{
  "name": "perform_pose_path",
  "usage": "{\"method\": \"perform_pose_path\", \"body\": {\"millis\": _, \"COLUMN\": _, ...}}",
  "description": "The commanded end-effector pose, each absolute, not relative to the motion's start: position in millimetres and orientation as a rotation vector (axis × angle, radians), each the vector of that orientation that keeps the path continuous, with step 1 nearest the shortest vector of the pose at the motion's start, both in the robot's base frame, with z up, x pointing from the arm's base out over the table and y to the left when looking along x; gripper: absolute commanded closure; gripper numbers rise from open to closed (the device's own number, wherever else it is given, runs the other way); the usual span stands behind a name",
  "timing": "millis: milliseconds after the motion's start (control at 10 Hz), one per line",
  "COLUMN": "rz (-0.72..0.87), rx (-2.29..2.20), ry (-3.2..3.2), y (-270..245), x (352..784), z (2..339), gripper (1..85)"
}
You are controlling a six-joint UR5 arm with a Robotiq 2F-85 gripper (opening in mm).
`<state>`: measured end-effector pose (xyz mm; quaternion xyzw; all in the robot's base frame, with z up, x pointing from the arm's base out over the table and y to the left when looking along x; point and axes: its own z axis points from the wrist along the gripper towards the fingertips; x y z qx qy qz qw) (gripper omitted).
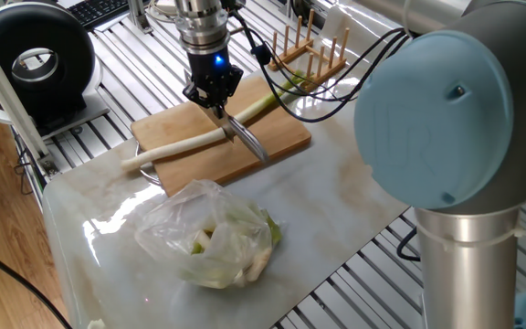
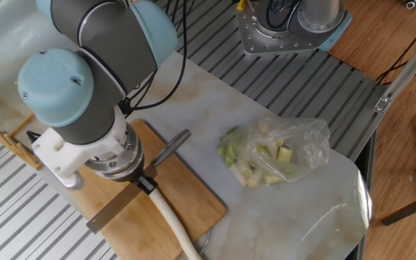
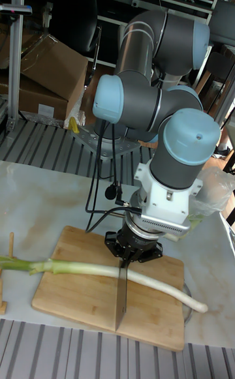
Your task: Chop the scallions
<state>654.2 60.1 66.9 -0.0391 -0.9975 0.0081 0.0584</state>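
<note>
One long scallion (image 1: 183, 145) lies across the wooden board (image 1: 277, 137), white end hanging off the left edge and green end pointing at the rack. It shows without the tip of its green end in the tall fixed view (image 3: 75, 265) and as a white stalk (image 2: 170, 220) in the other fixed view. My gripper (image 1: 215, 108) (image 2: 144, 184) (image 3: 129, 258) is shut on a knife (image 3: 121, 297), just above the stalk's middle. The blade (image 2: 114, 213) stands edge-down across the scallion, and the grey handle (image 1: 252, 144) sticks out sideways. Whether the blade has cut into the stalk cannot be told.
A clear plastic bag of pale green vegetable pieces (image 1: 213, 239) (image 2: 274, 155) lies on the marble slab (image 1: 336, 210) near the board. A wooden peg rack (image 1: 309, 50) stands past the board's far end. A black round device (image 1: 35, 57) sits at the back left. Cables hang beside the arm.
</note>
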Motion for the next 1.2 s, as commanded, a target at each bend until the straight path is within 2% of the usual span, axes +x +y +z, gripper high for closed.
{"method": "perform_pose_path", "body": {"millis": 0, "rz": -0.002, "rx": -0.123, "ry": -3.041, "y": 59.7, "x": 665.4, "z": 65.7, "gripper": 84.3}}
{"method": "perform_pose_path", "body": {"millis": 700, "rz": -0.01, "rx": -0.127, "ry": -3.081, "y": 56.7, "x": 676.4, "z": 62.3, "gripper": 84.3}}
{"method": "perform_pose_path", "body": {"millis": 1100, "rz": -0.006, "rx": -0.143, "ry": -3.063, "y": 58.5, "x": 679.0, "z": 71.5, "gripper": 84.3}}
